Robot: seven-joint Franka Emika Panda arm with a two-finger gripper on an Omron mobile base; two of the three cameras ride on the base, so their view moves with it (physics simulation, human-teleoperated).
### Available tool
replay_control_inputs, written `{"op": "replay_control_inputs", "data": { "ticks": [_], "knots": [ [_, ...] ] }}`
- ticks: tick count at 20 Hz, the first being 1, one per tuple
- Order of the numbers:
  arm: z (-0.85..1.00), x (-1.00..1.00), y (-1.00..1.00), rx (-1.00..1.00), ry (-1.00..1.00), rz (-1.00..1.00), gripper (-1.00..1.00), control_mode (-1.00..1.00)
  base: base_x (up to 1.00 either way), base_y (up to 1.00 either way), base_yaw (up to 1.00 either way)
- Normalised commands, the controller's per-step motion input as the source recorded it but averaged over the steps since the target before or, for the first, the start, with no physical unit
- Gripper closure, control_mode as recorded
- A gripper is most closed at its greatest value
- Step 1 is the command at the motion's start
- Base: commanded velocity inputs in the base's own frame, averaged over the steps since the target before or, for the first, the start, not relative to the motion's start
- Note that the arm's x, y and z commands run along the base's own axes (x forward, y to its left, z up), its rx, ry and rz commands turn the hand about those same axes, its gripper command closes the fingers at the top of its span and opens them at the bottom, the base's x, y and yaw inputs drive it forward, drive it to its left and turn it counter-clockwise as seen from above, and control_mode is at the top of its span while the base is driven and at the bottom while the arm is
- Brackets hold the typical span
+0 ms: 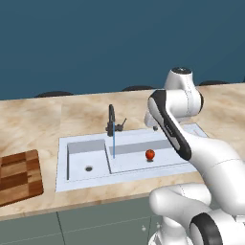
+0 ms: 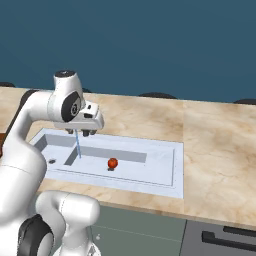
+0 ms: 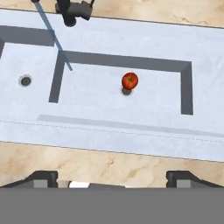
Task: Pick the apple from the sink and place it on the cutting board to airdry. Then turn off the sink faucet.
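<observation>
1 small red-orange apple (image 3: pixel 130 81)

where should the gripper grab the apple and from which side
Take the apple across its widest middle, coming straight down from above: it is small and round, sits alone on the larger basin's floor of the sink, and the walls stand well clear.

The setting was a simulated kitchen. A long bench (image 1: pixel 57 117) with a tan marbled stone top ran in front of a plain dark blue wall (image 1: pixel 95 43). Set into it was a pale two-basin sink (image 1: pixel 62 179), with a slim black faucet (image 1: pixel 111 119) behind it running a thin stream of water. A checkered wooden cutting board (image 1: pixel 18 176) lay on the bench, and grey-green cabinet fronts (image 1: pixel 95 222) sat below.
</observation>
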Motion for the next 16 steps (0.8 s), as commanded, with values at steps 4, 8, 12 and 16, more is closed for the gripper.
{"op": "replay_control_inputs", "data": {
  "ticks": [4,8,12,16],
  "knots": [
    [-0.33,0.0,-0.15,-0.04,0.0,0.0,-1.0,-1.0,0.0,0.0,0.0],
    [-0.35,0.08,-0.14,0.0,0.0,0.0,-1.0,-1.0,0.0,0.0,0.0],
    [-0.34,0.16,-0.09,0.0,0.0,0.0,-1.0,-1.0,0.0,0.0,0.0],
    [-0.37,0.2,0.0,0.0,0.0,0.0,-1.0,-1.0,0.0,0.0,0.0]
  ]
}}
